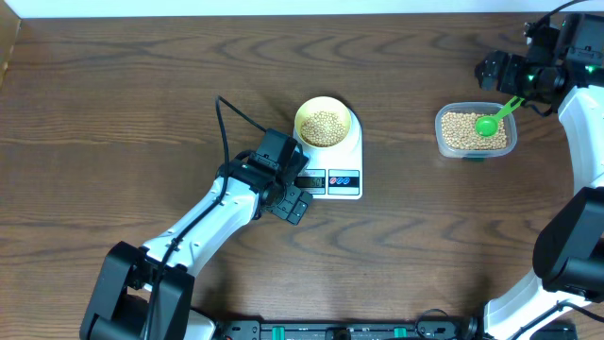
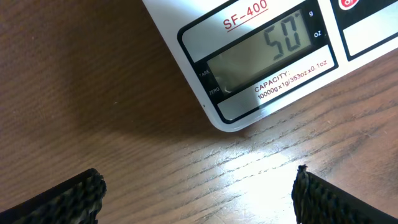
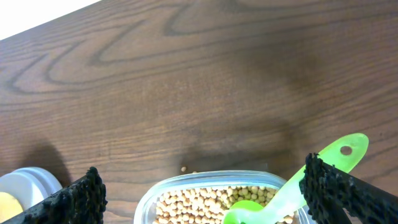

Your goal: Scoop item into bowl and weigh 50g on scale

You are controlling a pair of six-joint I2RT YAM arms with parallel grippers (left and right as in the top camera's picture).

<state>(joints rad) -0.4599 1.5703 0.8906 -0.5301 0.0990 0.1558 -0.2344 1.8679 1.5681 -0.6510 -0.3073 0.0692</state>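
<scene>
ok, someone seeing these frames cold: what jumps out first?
The grey display on the white rectangular digital scale reads 50 in the left wrist view. Overhead, the small pale yellow bowl of tan beans sits on that scale at mid-table. At right, a bright green plastic scoop lies in the clear plastic tub of beans.

Looks like a robotics lab bench, not a home kitchen. Wood-grain laminate counter [image 1: 123, 104] carrying two white-and-black arms: left arm [image 1: 203, 222], right arm [image 1: 580, 189], bases at the near edge. Black mounting rail [image 1: 340, 331] with green fittings along the front. Loose black cable [image 1: 223, 127] trailing over the top. Kitchen-type gear as test props: white SF-400 scale [image 1: 351, 156], yellow bowl [image 1: 302, 115] of beans [image 1: 326, 126], clear tub [image 1: 441, 127] with green scoop [image 1: 491, 121].
</scene>
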